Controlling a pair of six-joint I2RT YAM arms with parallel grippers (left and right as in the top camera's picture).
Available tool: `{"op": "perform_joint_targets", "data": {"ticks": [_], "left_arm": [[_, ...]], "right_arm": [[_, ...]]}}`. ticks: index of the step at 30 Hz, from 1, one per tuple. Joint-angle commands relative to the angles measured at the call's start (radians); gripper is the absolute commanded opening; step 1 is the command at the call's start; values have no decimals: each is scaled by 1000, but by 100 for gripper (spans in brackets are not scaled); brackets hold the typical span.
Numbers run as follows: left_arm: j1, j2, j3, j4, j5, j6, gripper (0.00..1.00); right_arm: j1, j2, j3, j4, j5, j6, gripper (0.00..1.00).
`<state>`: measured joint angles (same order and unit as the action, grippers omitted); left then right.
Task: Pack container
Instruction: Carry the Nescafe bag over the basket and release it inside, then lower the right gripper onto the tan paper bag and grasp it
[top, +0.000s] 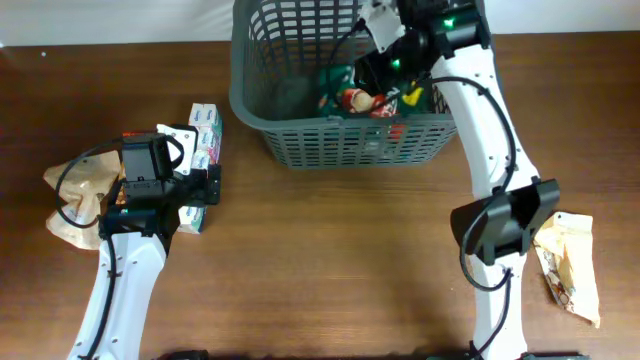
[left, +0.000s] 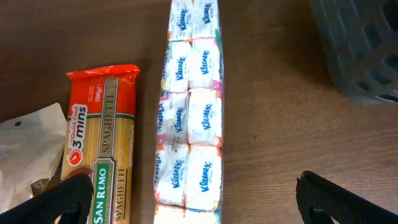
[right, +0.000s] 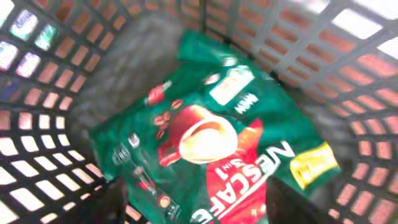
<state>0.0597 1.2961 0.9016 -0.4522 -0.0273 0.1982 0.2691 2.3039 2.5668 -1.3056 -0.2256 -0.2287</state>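
Overhead, the container (top: 340, 140) sits at the far edge of the table (top: 330, 260), one Nescafe pouch (right: 211, 143) inside below the right gripper (top: 372, 78), its jaws too blurred to tell, while the left gripper (left: 202, 199) gapes wide over one Kleenex pack (left: 193, 118), bare wood alongside.

Robot lab rig. Left arm (top: 125, 270) and right arm (top: 490, 130), both cabled, sit at a wood desk (top: 330, 250), with groceries laid out as props: tissues (left: 189, 118), spaghetti (left: 102, 143), coffee bag (right: 211, 149), basket (top: 340, 140).

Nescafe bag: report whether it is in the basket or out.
In. The green Nescafe bag lies on the floor of the basket, with lattice walls around it.
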Motion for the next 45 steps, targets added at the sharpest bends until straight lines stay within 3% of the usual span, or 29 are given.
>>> {"op": "perform_joint_targets", "data": {"ticks": [1,7,14,17,21,25,32,35,45], "left_arm": [[4,3,20,2,-3,16,99],[4,3,20,2,-3,16,99],[4,3,20,2,-3,16,99],[4,3,20,2,-3,16,99],[4,3,20,2,-3,16,99],[4,3,20,2,-3,16,99],[4,3,20,2,-3,16,99],[4,3,20,2,-3,16,99],[4,3,20,2,-3,16,99]], "right_arm": [[-3,-118,99,-20,99,32,70],[-39,-261,154,-73,243,62,75],[-289,-499,78,-108,261,107,75],[-451,-640,-80,-59,259,116,75],[-685,-848,-444,70,257,127,78],[-801,-969,-749,58,256,138,80],[-813,-958,-1195,24,279,102,82],[-813,-920,-1309,56,320,103,82],[-813,-812,-1378,101,500,160,81]]}}
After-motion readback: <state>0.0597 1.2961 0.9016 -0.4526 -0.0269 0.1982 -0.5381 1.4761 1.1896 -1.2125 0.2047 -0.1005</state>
